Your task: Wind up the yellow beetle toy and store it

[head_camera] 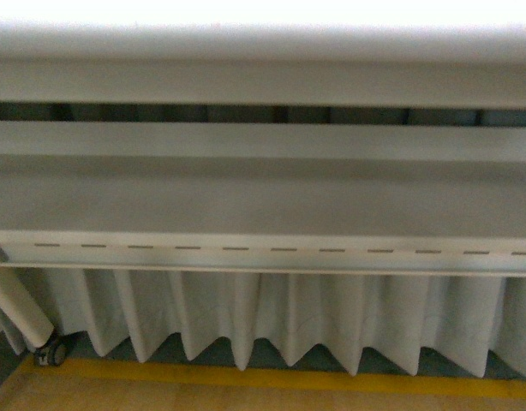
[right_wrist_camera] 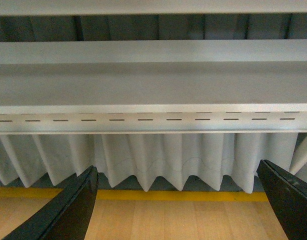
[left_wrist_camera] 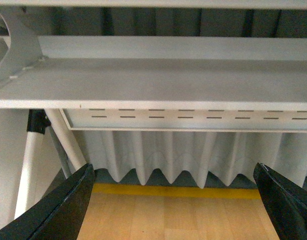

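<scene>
The yellow beetle toy is out of view in all three views. My left gripper [left_wrist_camera: 173,200] is open, its two black fingers [left_wrist_camera: 58,210] far apart with only wooden floor between them. My right gripper [right_wrist_camera: 176,202] is open too, black fingers [right_wrist_camera: 68,212] spread wide over bare floor, nothing held. Neither arm shows in the front view.
A grey metal shelf [head_camera: 263,205] spans the front view, with a slotted rail [head_camera: 263,251] along its front edge. A pleated white curtain [head_camera: 289,317] hangs below it. A yellow floor line [head_camera: 271,377] borders the wooden floor [left_wrist_camera: 168,220]. A white leg with a caster [head_camera: 49,349] stands at lower left.
</scene>
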Motion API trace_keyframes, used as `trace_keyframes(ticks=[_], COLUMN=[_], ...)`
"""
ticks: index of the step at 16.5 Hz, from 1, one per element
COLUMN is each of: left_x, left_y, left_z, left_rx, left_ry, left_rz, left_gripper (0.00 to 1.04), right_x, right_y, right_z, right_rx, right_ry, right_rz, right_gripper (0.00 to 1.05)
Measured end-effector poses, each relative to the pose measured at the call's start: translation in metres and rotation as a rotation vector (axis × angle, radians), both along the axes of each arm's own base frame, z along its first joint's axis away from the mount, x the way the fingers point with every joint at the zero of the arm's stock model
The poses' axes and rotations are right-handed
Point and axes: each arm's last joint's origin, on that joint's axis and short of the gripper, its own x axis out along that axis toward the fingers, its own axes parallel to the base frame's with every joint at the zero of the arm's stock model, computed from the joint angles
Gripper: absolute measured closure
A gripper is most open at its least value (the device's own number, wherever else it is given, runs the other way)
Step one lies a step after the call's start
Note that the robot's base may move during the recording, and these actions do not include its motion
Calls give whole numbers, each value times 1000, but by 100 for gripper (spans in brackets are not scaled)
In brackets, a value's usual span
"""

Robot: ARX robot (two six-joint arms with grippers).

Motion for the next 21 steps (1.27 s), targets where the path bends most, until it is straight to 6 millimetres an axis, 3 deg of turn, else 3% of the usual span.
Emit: trace_keyframes(ticks=[21], left_x=[0], left_y=[0], left_z=[0], left_rx=[0], left_ry=[2], left_rz=[1], left_gripper=[7], right_x=[0], right_y=[0], right_z=[0], right_rx=[0], right_ry=[1], right_rz=[0], right_gripper=[7])
